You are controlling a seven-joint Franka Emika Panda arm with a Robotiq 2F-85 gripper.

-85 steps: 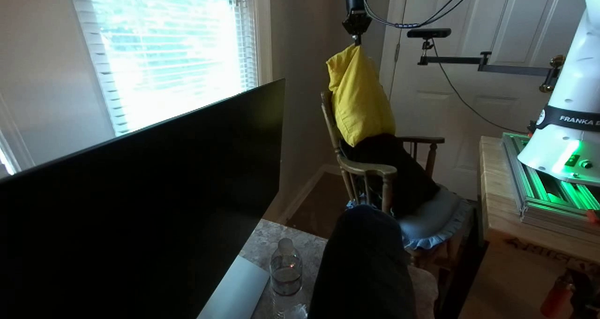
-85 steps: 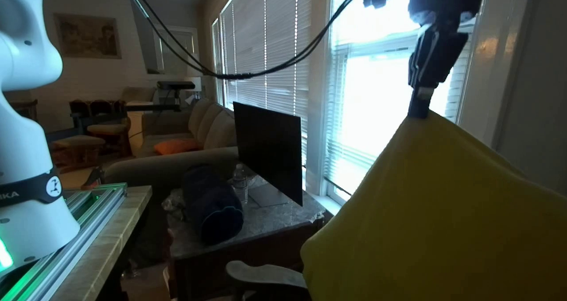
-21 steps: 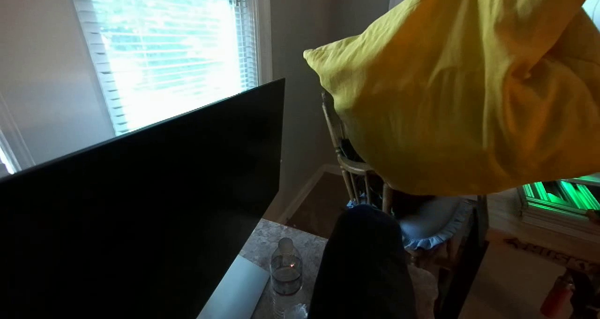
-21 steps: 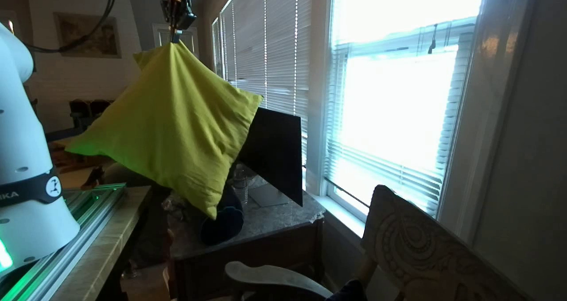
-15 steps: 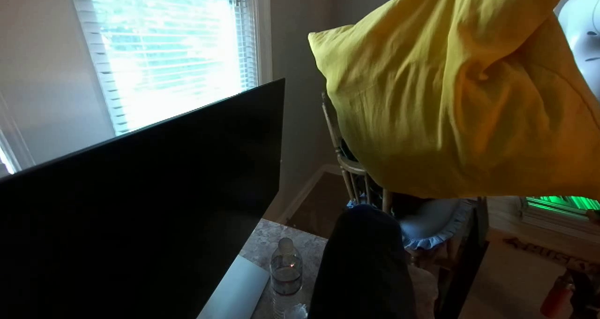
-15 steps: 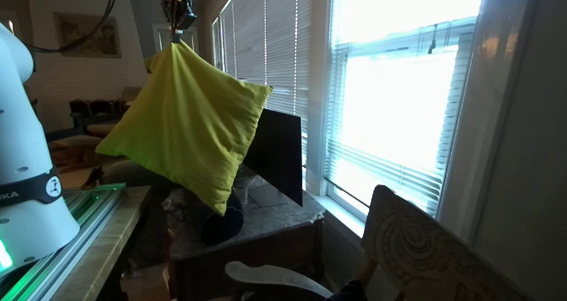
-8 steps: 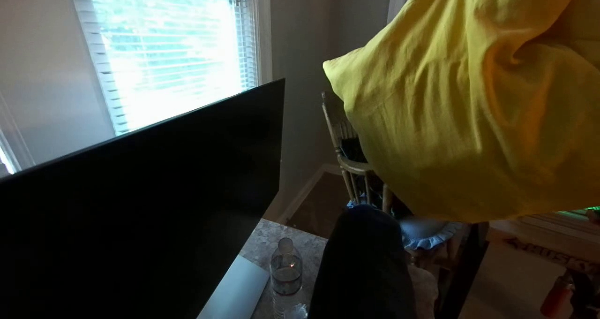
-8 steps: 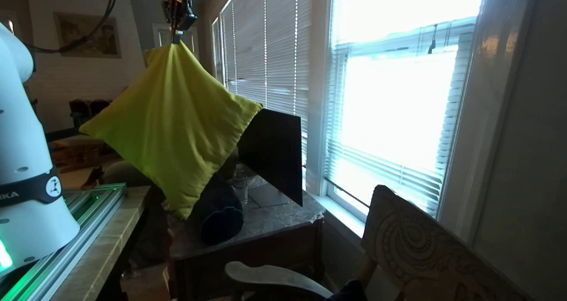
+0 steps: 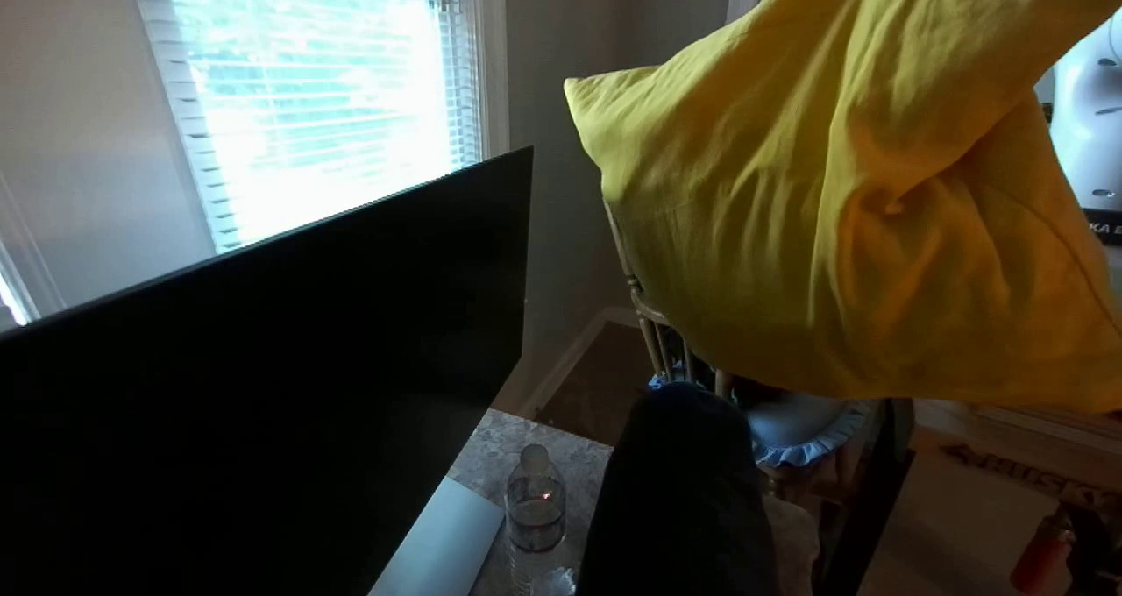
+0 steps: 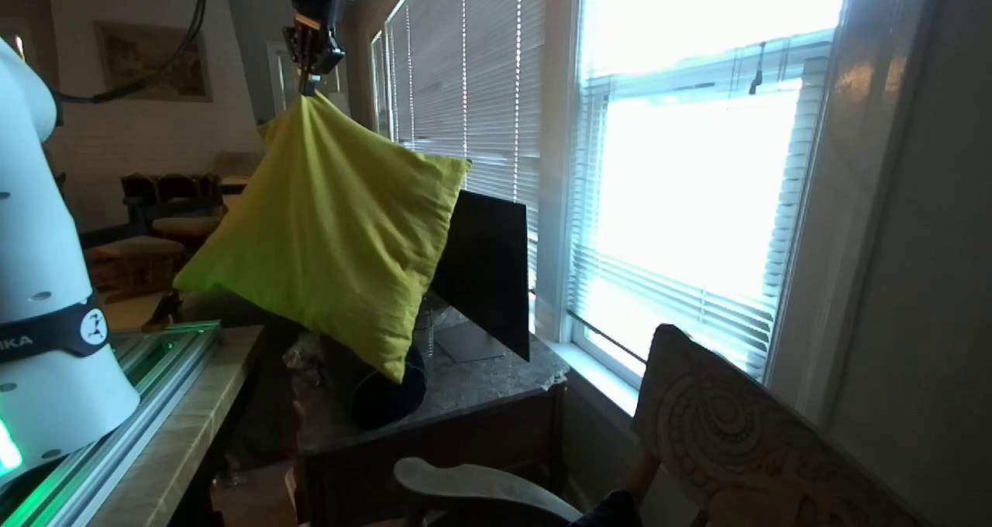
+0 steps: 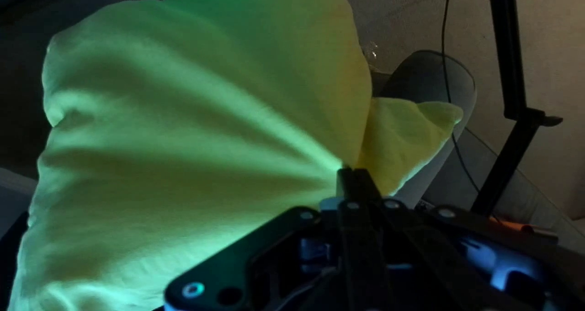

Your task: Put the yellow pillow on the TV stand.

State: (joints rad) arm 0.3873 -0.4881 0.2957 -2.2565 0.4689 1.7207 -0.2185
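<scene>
The yellow pillow (image 9: 815, 228) hangs in the air by a pinched part of its fabric, large in both exterior views (image 10: 333, 240). My gripper (image 10: 308, 87) is shut on it from above, pointing down; in the wrist view the fingertips (image 11: 354, 171) are together with folds fanning out from them. The TV stand (image 10: 496, 384) has a grey mottled top, which also shows in an exterior view (image 9: 574, 443). The pillow's lowest corner overlaps the dark roll on the stand in view. I cannot tell whether it touches it. The gripper is out of frame in an exterior view, above the pillow.
On the stand are a black TV (image 10: 488, 263), a clear bottle (image 9: 536, 513) and a dark cloth roll (image 9: 684, 491). A wooden chair (image 10: 480, 480) stands beside it. The wooden table (image 10: 194, 403) carries the arm's base. A black bracket (image 11: 514, 73) shows in the wrist view.
Over several seconds the pillow was carried from above the chair towards the stand's side. In the last half second my gripper has lowered slightly, and the pillow swings and turns.
</scene>
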